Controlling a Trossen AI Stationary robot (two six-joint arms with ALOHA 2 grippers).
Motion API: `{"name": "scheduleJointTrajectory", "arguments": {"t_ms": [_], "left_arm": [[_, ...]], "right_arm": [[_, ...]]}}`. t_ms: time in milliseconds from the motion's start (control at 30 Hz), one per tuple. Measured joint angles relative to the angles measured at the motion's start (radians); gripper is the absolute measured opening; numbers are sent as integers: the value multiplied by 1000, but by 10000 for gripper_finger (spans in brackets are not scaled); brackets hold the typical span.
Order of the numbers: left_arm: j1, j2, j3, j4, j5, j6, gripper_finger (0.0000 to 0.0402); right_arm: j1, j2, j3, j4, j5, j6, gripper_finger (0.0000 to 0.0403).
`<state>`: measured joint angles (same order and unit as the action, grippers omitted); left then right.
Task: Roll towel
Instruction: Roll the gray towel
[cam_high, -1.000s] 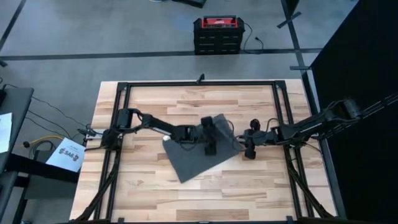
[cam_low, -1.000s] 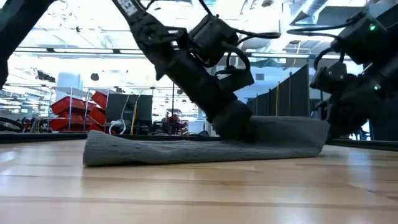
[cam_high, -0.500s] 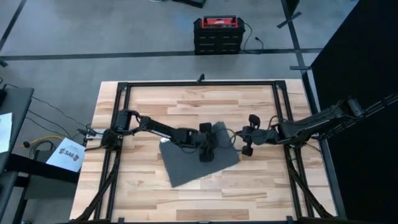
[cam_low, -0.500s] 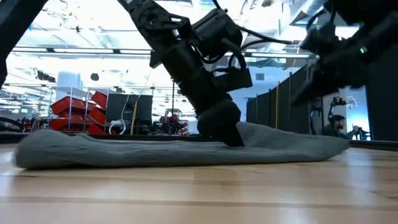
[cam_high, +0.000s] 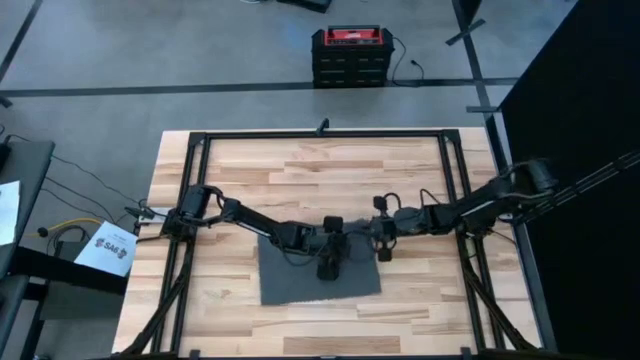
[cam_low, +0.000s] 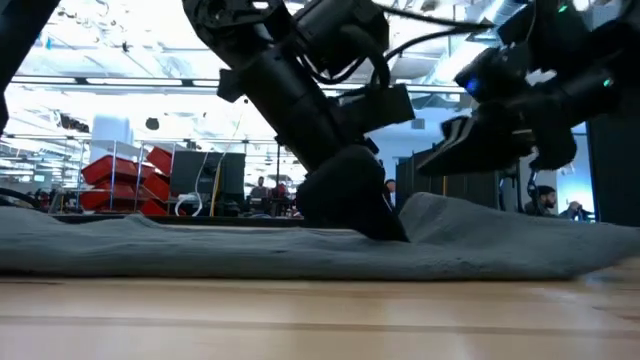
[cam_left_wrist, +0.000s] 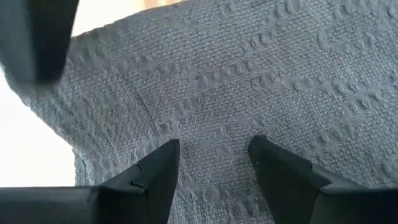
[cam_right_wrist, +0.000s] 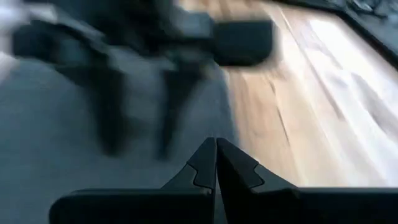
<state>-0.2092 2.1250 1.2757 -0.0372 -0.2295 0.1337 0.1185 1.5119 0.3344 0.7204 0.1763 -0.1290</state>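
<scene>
We see a dark grey towel (cam_high: 318, 270) lying flat on a wooden table (cam_high: 230, 170), a little toward the near edge and about midway between the left and right edges. It is spread open as a clear rectangle, with no rolled part visible, so we judge the rolling itself is not yet begun and the step in hand is laying the cloth out and squaring it. Its sides run close to parallel with the table's edges. It is clearly wider than deep, so its long axis runs left to right. No tag shows.

The left pincer (cam_high: 327, 262) presses down on the towel near its far edge. In the left wrist view its fingers (cam_left_wrist: 155, 171) stand apart, with the woven cloth flat between them and nothing gripped. The right pincer (cam_high: 384, 250) hovers by the towel's far right corner, just off the cloth. In the right wrist view its fingertips (cam_right_wrist: 216, 163) meet, closed on nothing.

The next move, in our judgement, calls for taking one edge, likely at both corners, and turning it over onto the cloth to start a tight first fold.
</scene>
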Motion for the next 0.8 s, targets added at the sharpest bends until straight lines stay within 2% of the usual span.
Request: {"name": "scheduleJointTrajectory", "arguments": {"t_ms": [133,300,533,700,800], "left_arm": [[-32,1,-1,-8,-30,-16,191],[-47,1,0,-50,-39,-79,191],[-53,-3,12,-73,-67,-69,191],[-54,-18,48,-103,-164,24,191],[-33,-18,51,-82,-188,41,191]], "right_arm": [[-26,127,2,4,-11,47,0],[4,139,6,-52,76,77,0],[41,-8,3,-183,192,76,0],[93,-163,3,-216,191,78,0],[147,-193,3,-212,163,123,0]]}}
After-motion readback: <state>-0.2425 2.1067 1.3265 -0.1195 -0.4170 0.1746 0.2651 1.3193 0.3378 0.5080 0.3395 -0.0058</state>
